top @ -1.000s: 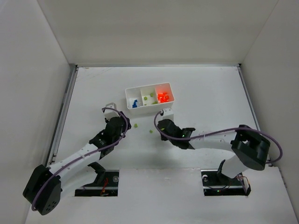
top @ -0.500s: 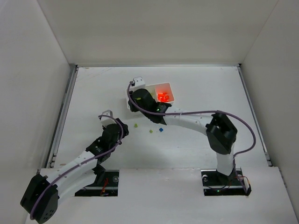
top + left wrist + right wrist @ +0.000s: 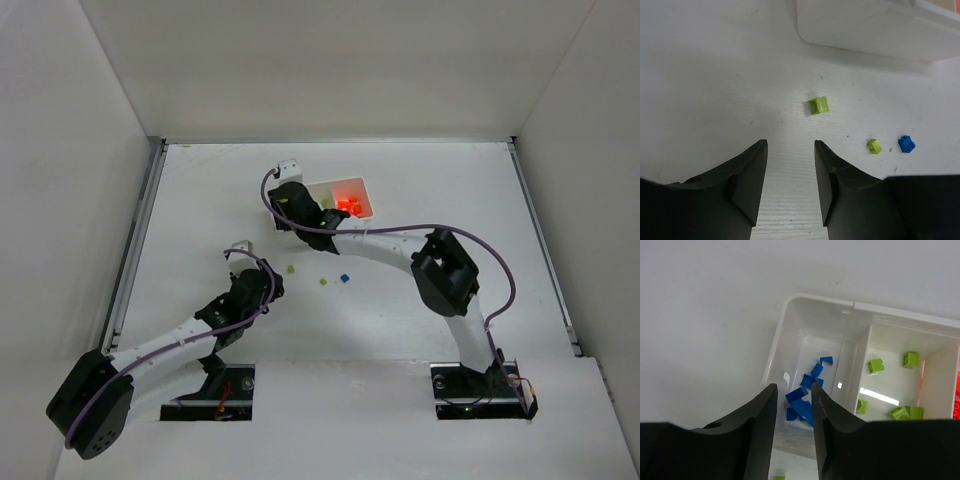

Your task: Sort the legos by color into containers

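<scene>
Hovering over the surface (image 3: 715,75), the left tool (image 3: 790,146) is standing open and empty, facing a loose green brick (image 3: 819,105). The right tool (image 3: 793,387) is hanging parted, apparently empty, over the blue bricks (image 3: 815,371) in the tray (image 3: 812,301). A blue delivery is likely finishing, and the next move is calling for the left tool to lower around the green brick.

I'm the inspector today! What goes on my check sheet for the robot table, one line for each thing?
Surface: white table, a few tiny dark specks.
Job's things: tray holds blue bricks in one end compartment, yellow-green bricks in the middle, orange bricks at the other end. Two loose green bricks and one loose blue brick lie on the table.
Clutter: nothing seen.
Grippers: left gripper open and empty, near the loose bricks. Right gripper open above the blue compartment.
Cables: purple cables run along both arms.
Surroundings: white walls on three sides.
</scene>
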Available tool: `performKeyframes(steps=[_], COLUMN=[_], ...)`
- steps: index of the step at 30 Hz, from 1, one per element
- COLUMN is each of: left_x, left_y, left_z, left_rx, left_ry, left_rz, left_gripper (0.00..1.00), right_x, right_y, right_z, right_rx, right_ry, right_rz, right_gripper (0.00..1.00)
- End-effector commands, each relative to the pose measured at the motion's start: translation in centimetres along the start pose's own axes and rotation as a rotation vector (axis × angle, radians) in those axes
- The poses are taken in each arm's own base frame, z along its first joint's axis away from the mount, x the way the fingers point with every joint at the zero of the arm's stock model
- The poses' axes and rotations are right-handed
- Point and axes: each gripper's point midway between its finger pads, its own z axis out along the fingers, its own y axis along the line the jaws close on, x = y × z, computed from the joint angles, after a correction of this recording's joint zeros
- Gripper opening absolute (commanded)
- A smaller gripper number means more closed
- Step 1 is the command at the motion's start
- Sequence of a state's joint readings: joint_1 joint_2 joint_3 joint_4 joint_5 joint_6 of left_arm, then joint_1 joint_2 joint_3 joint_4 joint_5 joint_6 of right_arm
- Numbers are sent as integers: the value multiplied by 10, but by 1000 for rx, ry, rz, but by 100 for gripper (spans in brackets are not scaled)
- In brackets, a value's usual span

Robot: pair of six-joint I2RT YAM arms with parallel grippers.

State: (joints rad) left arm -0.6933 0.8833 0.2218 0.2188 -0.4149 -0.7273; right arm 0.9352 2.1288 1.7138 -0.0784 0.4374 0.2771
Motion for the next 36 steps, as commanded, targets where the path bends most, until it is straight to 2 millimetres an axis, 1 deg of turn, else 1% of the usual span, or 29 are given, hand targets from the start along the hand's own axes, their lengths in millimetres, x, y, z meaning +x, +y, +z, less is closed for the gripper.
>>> performKeyframes(steps=[1,4,7,9,11,14,16,17,18,20,23,26,27,31,34,36], left_x=[-6,-3,-3,-2,1,5,9,11,11,11,9,11,12,18,15,7], left_y=[-17,-21,-26,-28,-30,-34,-34,-35,-37,-39,-37,-37,-37,-39,-48,-57], left_z=[3,8,13,17,22,29,35,37,39,43,48,52,54,62,64,64], left_rx=[42,32,28,18,8,-11,-34,-41,-45,-56,-90,-110,-114,-125,-113,-101], left_ry=[-20,-21,-22,-20,-20,-11,-9,-10,-12,-8,-23,-19,-16,0,-9,-28], left_rz=[-19,1,15,30,50,86,111,121,128,150,183,201,206,235,248,261], left_gripper=[40,40,40,40,40,39,38,38,37,36,34,31,29,18,12,9], right_x=[-29,-30,-35,-40,-40,-32,-20,-15,-5,11,37,65,75,108,130,144], right_y=[5,3,1,-6,-15,-29,-40,-44,-52,-63,-75,-90,-93,-102,-105,-107], right_z=[-9,-15,-27,-40,-59,-84,-100,-105,-112,-121,-132,-144,-148,-158,-165,-169], right_rx=[9,6,-11,-11,-11,-18,-18,-16,-8,7,17,41,40,45,46,50], right_ry=[-69,-73,-91,-108,-124,-140,-139,-136,-133,-123,-95,-65,-51,-8,27,45], right_rz=[9,25,49,61,73,106,133,139,154,183,207,234,248,272,296,301], right_gripper=[45,46,45,42,38,36,36,36,37,37,37,37,37,37,37,37])
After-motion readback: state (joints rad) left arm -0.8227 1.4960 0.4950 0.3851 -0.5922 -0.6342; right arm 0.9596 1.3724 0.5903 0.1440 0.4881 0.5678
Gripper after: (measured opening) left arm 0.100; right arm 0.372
